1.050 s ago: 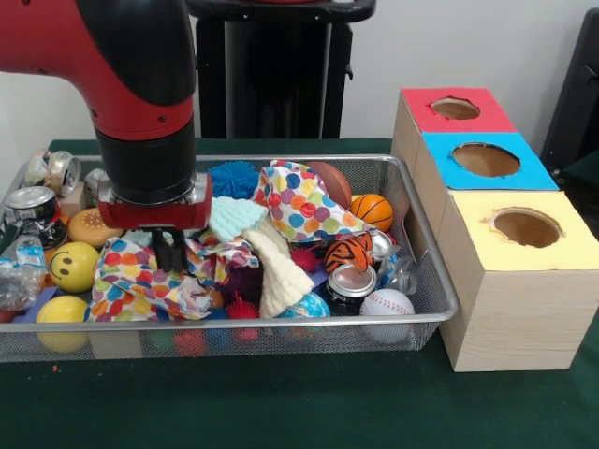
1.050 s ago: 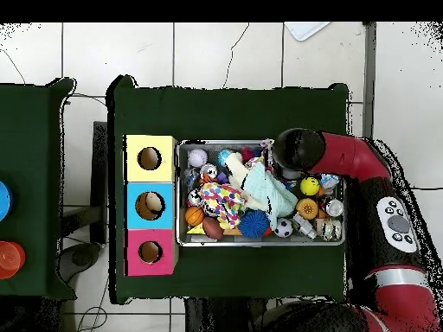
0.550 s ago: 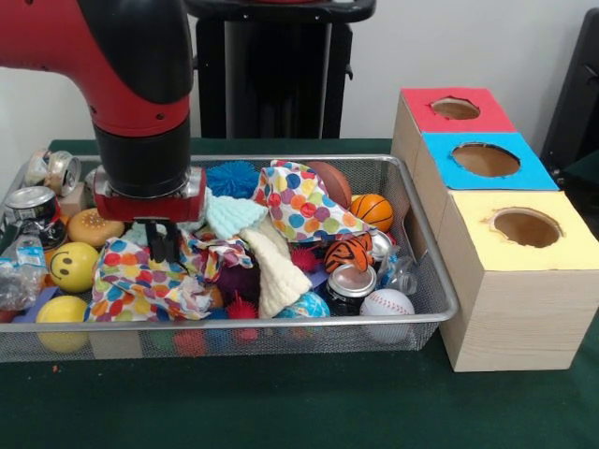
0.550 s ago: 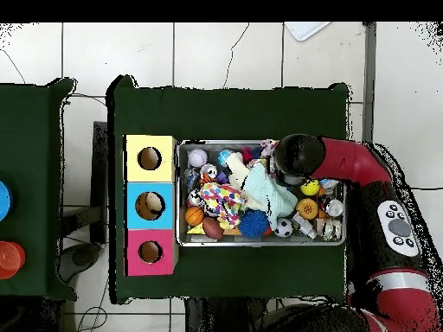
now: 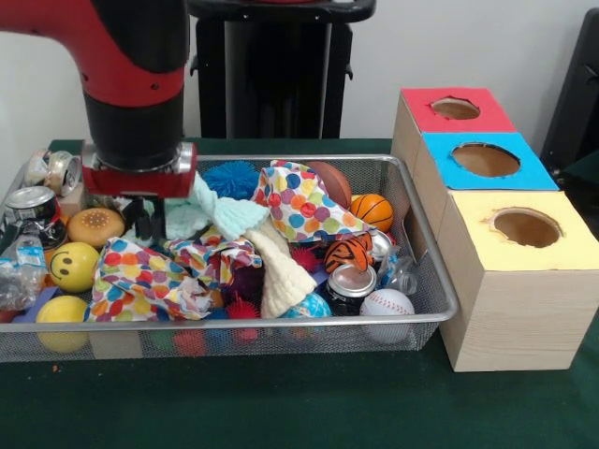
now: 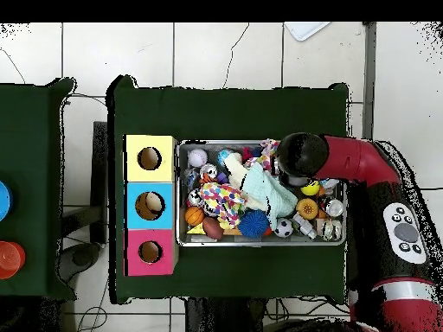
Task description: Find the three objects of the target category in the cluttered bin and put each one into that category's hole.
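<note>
A wire bin (image 5: 440, 281) holds a jumble. In it are two polka-dot cloths (image 5: 150, 276) (image 5: 299, 201), a mint knit cloth (image 5: 225, 217) and a cream cloth (image 5: 281, 271). There are also a basketball (image 5: 372, 211), a baseball (image 5: 387, 304), a smiley ball (image 5: 73, 266) and drink cans (image 5: 351, 283). My gripper (image 5: 145, 223) hangs over the bin's left part, just left of the mint cloth and above the polka-dot cloth. It looks shut, with nothing visibly held. In the overhead view the arm's wrist (image 6: 298, 156) covers the gripper.
Three boxes with holes stand right of the bin: red (image 5: 456, 109), blue (image 5: 487, 161) and yellow (image 5: 527, 227). A burger toy (image 5: 94, 226), a can (image 5: 30, 208) and a crushed plastic bottle (image 5: 17, 276) crowd the bin's left end.
The gripper has risen off the polka-dot cloth and shifted left and toward the bin's far side. The cloth stays in the bin. More of the mint cloth now shows.
</note>
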Controlling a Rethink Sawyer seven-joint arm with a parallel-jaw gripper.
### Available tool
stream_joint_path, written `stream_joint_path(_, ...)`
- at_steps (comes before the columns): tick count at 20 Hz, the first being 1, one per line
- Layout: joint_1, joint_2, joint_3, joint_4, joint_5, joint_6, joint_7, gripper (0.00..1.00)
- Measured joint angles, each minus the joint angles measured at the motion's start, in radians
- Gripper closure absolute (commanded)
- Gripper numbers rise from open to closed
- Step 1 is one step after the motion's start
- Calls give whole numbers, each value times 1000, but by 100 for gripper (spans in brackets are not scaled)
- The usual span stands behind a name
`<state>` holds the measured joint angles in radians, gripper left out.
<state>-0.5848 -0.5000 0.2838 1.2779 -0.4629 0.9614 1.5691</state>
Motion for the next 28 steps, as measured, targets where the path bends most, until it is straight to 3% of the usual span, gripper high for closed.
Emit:
stream_joint_path(3,14,-51,0,0,4,99,0,100)
stream_joint_path(7,18,-94,0,0,9,160,0,100)
stream_joint_path(8,18,-103,0,1,10,169,0,0)
stream_joint_path(19,-43,-125,15,43,12,16,0,0)
stream_joint_path(28,-69,-115,26,88,16,-15,0,0)
